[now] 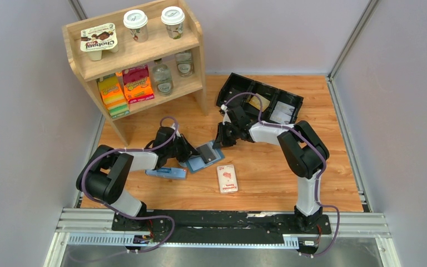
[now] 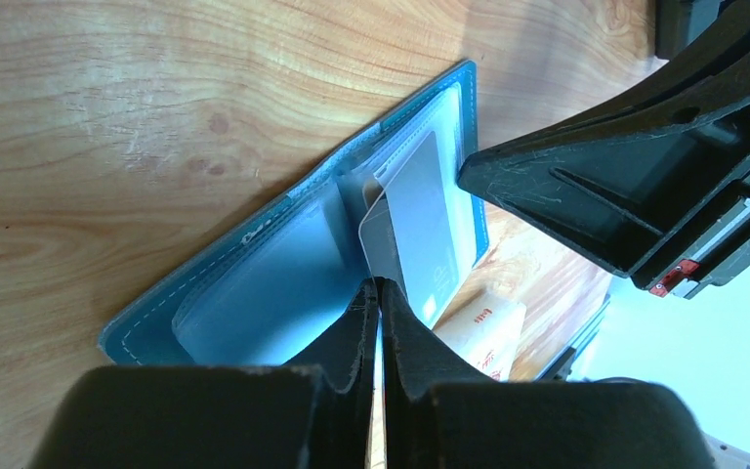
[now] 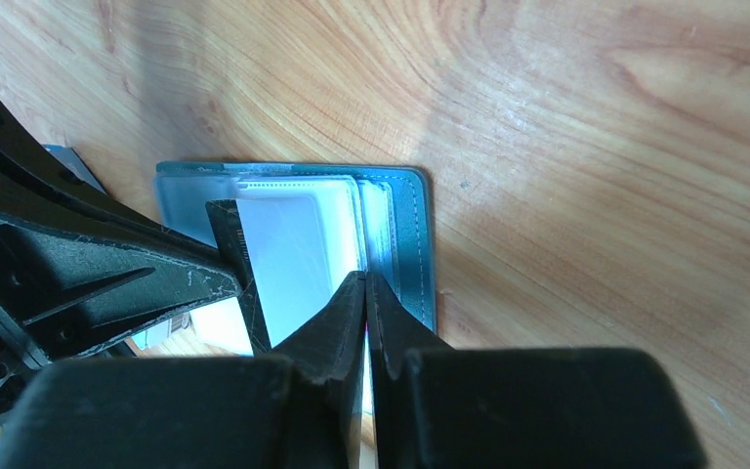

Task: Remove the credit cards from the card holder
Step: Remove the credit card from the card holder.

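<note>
**Arm pose.** The left arm extends forward from its base and bends inward to the table [image 1: 267, 172] centre. The left gripper [image 2: 379, 288] is angled low over the near edge of the holder [image 2: 254, 283]. The right arm rises from its base, folds at the elbow and reaches left across the table. The right gripper [image 3: 365, 281] points down at the holder's far panel. The two grippers face each other across the holder, close together but apart.

**Finger state.** The left fingers are pressed together, with only a thin seam between them. They appear to pinch the lower edge of the grey card [image 2: 420, 234]. The right fingers are also pressed together, and their tips rest on the inner sleeves near the stitched edge of the holder.

**Holder and card.** The holder lies open and flat on the table, between the two grippers. It is light blue with pale stitching along the border, and clear sleeves cover its inner faces. The grey card is partly out of a sleeve and tilted up from the panel. One rounded corner is free.

**Nearby items.** A narrow blue box [image 1: 167, 173] lies just beside the holder on its left. A white pack [image 1: 227, 178] lies near it on the right.
</note>
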`<action>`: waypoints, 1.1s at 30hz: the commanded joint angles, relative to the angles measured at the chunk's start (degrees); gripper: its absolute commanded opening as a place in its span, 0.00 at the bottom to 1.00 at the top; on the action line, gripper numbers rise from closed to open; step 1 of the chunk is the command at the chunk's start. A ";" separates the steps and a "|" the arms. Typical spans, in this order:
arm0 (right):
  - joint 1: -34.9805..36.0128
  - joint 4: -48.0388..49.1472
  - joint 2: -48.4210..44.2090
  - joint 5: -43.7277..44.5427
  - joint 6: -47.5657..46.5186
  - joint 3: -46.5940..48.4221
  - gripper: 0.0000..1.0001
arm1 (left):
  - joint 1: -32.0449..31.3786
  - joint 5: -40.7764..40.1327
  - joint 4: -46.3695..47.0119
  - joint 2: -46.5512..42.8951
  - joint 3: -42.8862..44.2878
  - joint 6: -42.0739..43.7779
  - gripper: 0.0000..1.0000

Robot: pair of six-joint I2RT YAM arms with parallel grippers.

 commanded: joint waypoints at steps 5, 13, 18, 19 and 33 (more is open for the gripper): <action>-0.27 -4.60 3.71 6.63 -1.42 -2.42 0.07 | 0.26 1.65 2.46 -1.74 -0.85 0.24 0.07; -0.71 -4.34 3.71 6.63 -1.07 -2.51 0.07 | 1.67 -0.37 -2.98 -5.08 -1.90 2.26 0.00; -0.71 -3.81 3.80 5.66 -0.63 -2.33 0.07 | 1.94 3.05 0.35 -0.61 -1.38 1.12 0.15; -0.71 -3.81 3.97 5.58 -0.54 -2.33 0.07 | 2.02 3.49 1.83 -0.07 -1.38 0.42 0.18; -0.71 -3.46 3.80 5.22 -0.19 -2.60 0.07 | 1.94 4.28 9.49 5.47 -2.43 -3.98 0.26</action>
